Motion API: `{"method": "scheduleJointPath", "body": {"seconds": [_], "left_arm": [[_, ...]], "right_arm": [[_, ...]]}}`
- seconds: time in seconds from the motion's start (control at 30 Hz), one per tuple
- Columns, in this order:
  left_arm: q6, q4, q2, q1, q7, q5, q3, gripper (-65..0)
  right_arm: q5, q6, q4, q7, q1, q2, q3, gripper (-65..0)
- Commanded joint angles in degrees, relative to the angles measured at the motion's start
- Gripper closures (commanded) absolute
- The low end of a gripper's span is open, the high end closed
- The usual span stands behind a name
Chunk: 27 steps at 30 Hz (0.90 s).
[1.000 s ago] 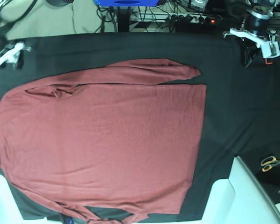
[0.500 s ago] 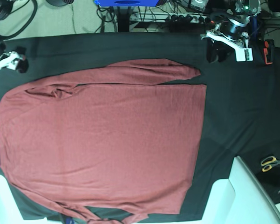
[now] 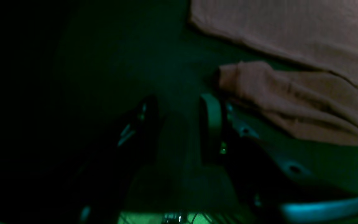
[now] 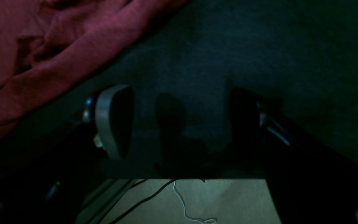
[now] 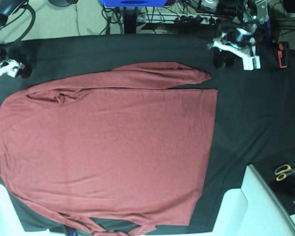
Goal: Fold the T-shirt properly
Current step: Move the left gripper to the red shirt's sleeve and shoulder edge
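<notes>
The maroon T-shirt lies flat on the black tablecloth, with one long sleeve folded across its top edge and the cuff pointing right. My left gripper hovers just right of and beyond that cuff. In the left wrist view the left gripper is open and empty, with the cuff beside one finger. My right gripper is near the shirt's far left shoulder. In the right wrist view the right gripper is open and empty over bare cloth, with the shirt to its left.
Yellow-handled scissors lie at the right edge. A white block sits at the front right. An orange and black tool lies at the back right. Cables and a power strip run behind the table. The table edge shows in the right wrist view.
My left gripper has moved left along the back of the table to the sleeve cuff. My right gripper has moved slightly down and right toward the shirt's shoulder. The shirt has not moved.
</notes>
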Motion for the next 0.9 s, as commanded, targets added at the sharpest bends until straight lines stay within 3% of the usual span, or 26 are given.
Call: {"method": "scheduleJointPath", "body": {"seconds": [0.0, 0.2, 0.67, 0.73, 0.87], "left_arm": [[-0.3, 0.7, -0.1, 0.2, -1.1, -0.8, 0.8, -22.2], [-0.3, 1.2, 0.9, -0.8, -1.1, -0.9, 4.3, -22.2], [-0.6, 10.5, 1.8, 4.2, -0.3, -0.9, 0.6, -23.4], [-1.0, 10.5, 1.8, 3.9, 2.0, -2.5, 0.6, -28.5], [-3.9, 8.0, 0.1, 1.8, 8.1, -10.9, 0.0, -53.5]], "right_arm": [[0.7, 0.3, 0.5, 0.8, 0.5, 0.9, 0.2, -44.9], [0.7, 0.3, 0.4, 0.8, 0.5, 1.1, 0.1, -45.5], [0.7, 0.3, 0.6, 0.4, 0.0, 1.1, 0.1, -45.0], [0.7, 0.3, 0.6, 0.4, 0.0, 1.1, 0.1, -45.0], [0.7, 0.3, 0.6, 0.3, 0.0, 1.1, 0.1, -45.0]]}}
